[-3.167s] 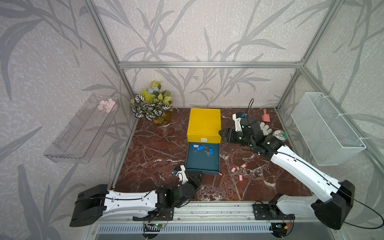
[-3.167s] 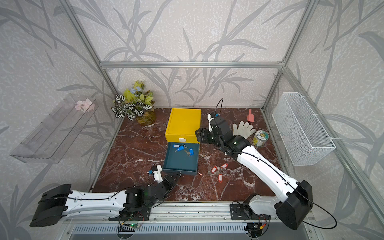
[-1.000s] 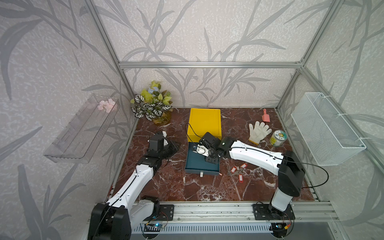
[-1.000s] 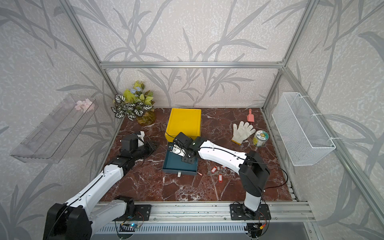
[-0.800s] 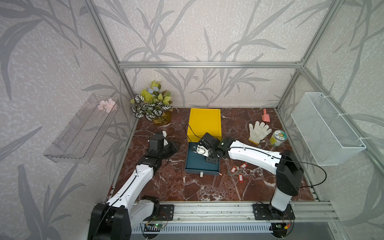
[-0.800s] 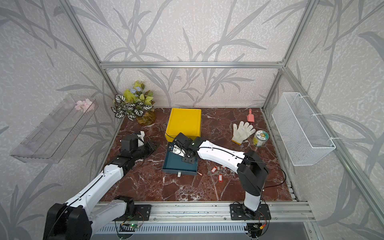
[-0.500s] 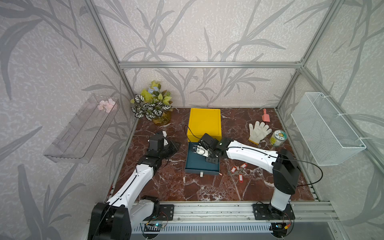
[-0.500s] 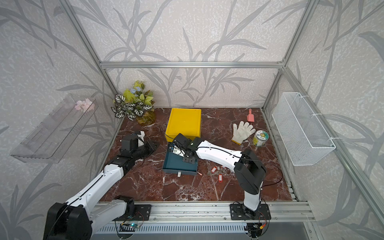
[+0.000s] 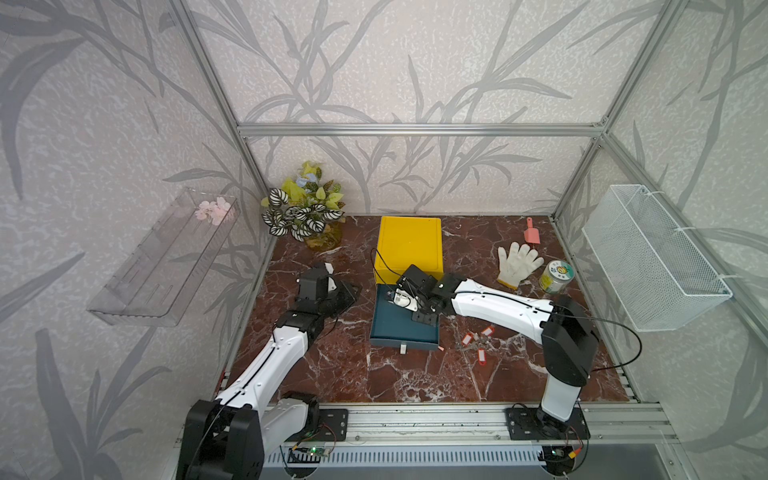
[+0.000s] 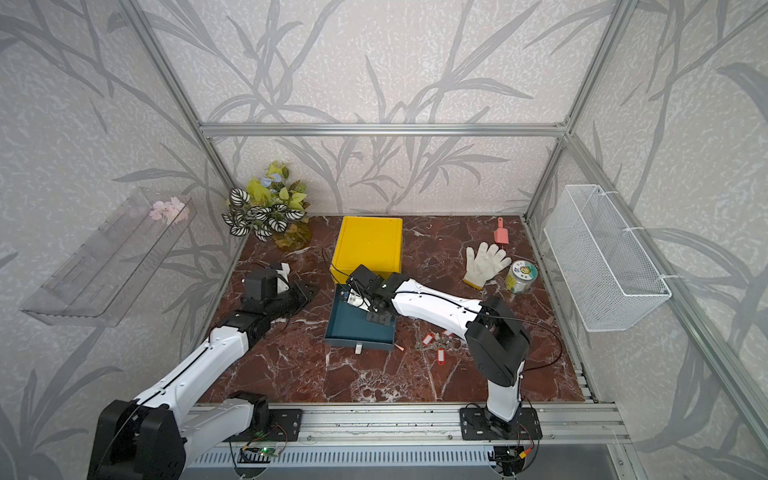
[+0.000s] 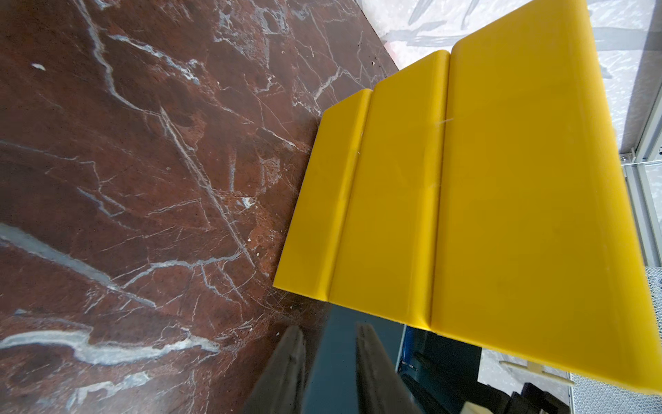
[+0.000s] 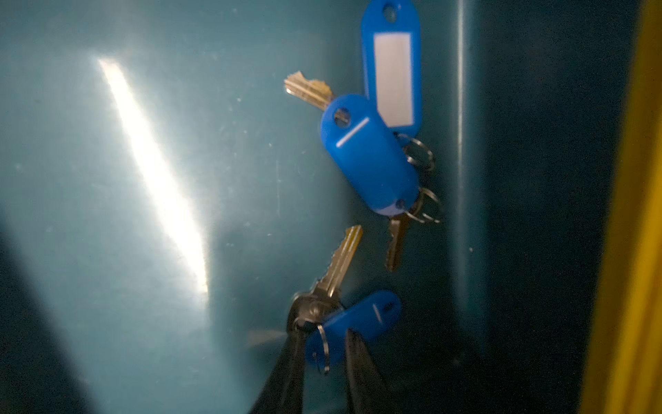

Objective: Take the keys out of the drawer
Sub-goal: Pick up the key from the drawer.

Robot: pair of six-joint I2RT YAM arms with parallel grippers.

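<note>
The teal drawer (image 9: 395, 332) stands pulled out of the yellow cabinet (image 9: 409, 245) in both top views. My right gripper (image 12: 324, 344) reaches into the drawer's rear and is closing on one set of the keys (image 12: 358, 319), its fingers on either side of the blue tag and ring. Two more blue-tagged keys (image 12: 369, 157) lie by the drawer's back wall. Red-tagged keys (image 9: 478, 338) lie on the marble right of the drawer. My left gripper (image 11: 327, 333) hovers left of the cabinet, open and holding nothing.
A white glove (image 9: 517, 259), a round tin (image 9: 556, 277) and a pink scoop (image 9: 531, 232) sit at the back right. A potted plant (image 9: 305, 212) stands back left. A wire basket (image 9: 652, 253) hangs on the right wall, a clear shelf (image 9: 162, 257) on the left.
Over the last second my right gripper's jaws have narrowed around the blue tag inside the drawer. The left arm has stayed beside the cabinet.
</note>
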